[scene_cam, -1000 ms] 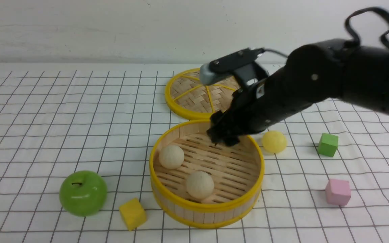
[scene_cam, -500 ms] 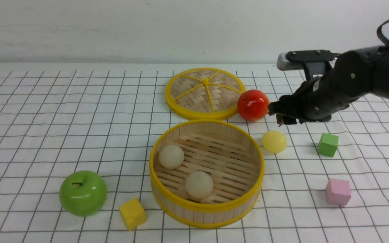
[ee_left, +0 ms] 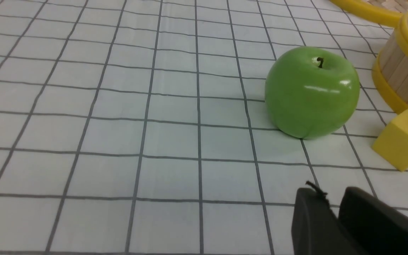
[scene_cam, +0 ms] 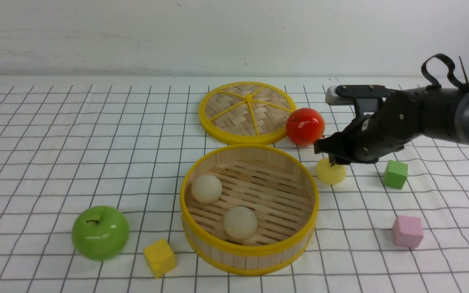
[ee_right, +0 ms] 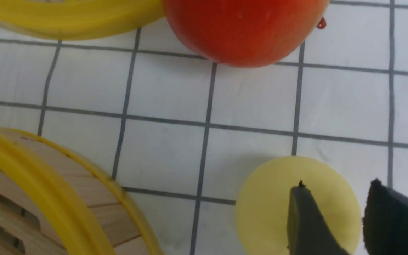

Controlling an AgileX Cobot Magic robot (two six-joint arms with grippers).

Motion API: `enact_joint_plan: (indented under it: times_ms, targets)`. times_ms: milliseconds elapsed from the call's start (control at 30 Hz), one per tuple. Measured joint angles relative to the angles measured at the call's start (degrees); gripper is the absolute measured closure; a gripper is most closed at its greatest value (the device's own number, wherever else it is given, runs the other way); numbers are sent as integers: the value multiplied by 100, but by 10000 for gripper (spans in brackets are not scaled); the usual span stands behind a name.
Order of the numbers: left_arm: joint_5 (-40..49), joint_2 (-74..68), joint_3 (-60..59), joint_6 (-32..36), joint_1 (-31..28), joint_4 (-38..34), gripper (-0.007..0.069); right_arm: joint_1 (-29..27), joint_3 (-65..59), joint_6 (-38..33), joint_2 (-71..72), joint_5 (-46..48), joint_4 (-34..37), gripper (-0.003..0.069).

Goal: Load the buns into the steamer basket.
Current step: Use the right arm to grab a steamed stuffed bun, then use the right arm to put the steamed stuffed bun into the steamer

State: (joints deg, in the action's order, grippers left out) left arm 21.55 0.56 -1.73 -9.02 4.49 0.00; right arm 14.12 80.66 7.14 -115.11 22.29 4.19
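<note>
Steamer basket sits at the middle of my front view, two cream buns inside it, one bun by the left wall and the other bun nearer the front rim. Right of it, on the desk, I see the yellow bun, with my right claw right over it. The woven lid lies at upper centre, the red apple beside its rim. A green apple and a yellow cube are at lower left; a green cube and a pink cube are toward the right.

On my left wrist camera, the left claw shows dark tips with a narrow gap, holding nothing I can see. The green apple, yellow cube and part of the basket show there too.

Through my right wrist camera, the right claw's tips stand apart, one across the yellow bun and one by its edge. I can't tell whether they touch it. The red apple, part of the basket and the lid's rim are also in sight.
</note>
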Motion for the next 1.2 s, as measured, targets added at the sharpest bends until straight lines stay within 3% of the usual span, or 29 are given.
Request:
enact_joint_plan:
  times_ms: [367,533,567,700,1033,1200]
  targets:
    - [0,0,0,0,0,0,498,-6,5,12,-241,-186,217,419]
    - [0,0,0,0,0,0,494,-37,5,12,-250,-217,231,505]
    - [0,0,0,0,0,0,492,-37,5,12,-221,-211,236,574]
    - [0,0,0,0,0,0,489,-37,5,12,-71,-148,249,659]
    - [0,0,0,0,0,0,480,277,254,12,1074,157,478,669]
    - [0,0,0,0,0,0,474,850,282,12,1219,417,927,669]
